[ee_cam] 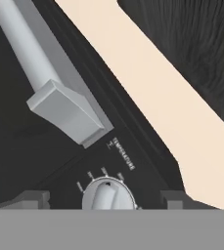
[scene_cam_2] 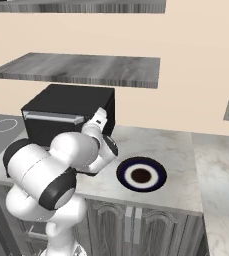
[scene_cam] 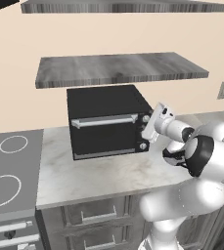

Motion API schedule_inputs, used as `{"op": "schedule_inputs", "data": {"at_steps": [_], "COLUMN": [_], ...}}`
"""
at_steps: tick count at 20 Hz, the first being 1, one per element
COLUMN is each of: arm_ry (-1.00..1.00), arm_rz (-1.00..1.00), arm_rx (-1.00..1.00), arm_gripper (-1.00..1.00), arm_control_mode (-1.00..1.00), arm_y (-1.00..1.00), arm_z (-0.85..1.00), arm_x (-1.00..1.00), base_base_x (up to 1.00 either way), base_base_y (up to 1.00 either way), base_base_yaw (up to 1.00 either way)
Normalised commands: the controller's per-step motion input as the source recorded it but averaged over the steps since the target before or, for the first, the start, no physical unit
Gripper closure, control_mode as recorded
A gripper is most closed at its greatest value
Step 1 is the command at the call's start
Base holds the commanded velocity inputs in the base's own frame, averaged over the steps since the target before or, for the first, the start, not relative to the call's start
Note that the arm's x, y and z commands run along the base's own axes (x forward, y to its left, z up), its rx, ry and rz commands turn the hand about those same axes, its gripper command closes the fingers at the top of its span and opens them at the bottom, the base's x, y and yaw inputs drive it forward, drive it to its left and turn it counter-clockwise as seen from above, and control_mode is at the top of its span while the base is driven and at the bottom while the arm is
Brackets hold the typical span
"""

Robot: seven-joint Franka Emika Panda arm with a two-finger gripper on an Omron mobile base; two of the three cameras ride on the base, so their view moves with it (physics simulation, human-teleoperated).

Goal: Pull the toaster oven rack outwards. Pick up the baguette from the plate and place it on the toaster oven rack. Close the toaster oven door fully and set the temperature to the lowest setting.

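Hand view puts the gripper (ee_cam: 101,200), jaws spread and holding nothing, astride the temperature knob (ee_cam: 107,195), probably lined up to turn it to its lowest setting. Just beyond, the toaster oven door (scene_cam: 106,134) stands shut. Right base view adds the plate (scene_cam_2: 141,174), bare of baguette.

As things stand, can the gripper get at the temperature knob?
Probably yes: the gripper is open right in front of the temperature knob, fingertips either side, with the toaster oven door shut and nothing between.
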Motion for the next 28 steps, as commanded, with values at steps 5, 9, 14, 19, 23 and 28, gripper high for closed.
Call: {"op": "schedule_inputs", "data": {"at_steps": [5,9,14,19,23,28], "arm_ry": [-0.1,-0.07,-0.04,-0.05,-0.07,-0.06], "arm_rz": [0.0,0.0,0.0,0.0,0.0,0.0], "arm_rx": [0.0,0.0,0.0,0.0,0.0,0.0], "arm_gripper": [-1.0,-1.0,-1.0,-1.0,-1.0,-1.0], "arm_control_mode": [-1.0,-1.0,-1.0,-1.0,-1.0,-1.0], "arm_y": [0.1,0.08,0.01,0.0,0.0,0.0], "arm_z": [-0.76,-0.67,-0.65,-0.62,-0.63,-0.67], "arm_x": [0.35,0.32,0.35,0.38,0.42,0.44], "base_base_x": [0.0,0.0,0.0,0.0,0.0,0.0], "base_base_y": [0.0,0.0,0.0,0.0,0.0,0.0], "base_base_yaw": [0.0,0.0,0.0,0.0,0.0,0.0]}}
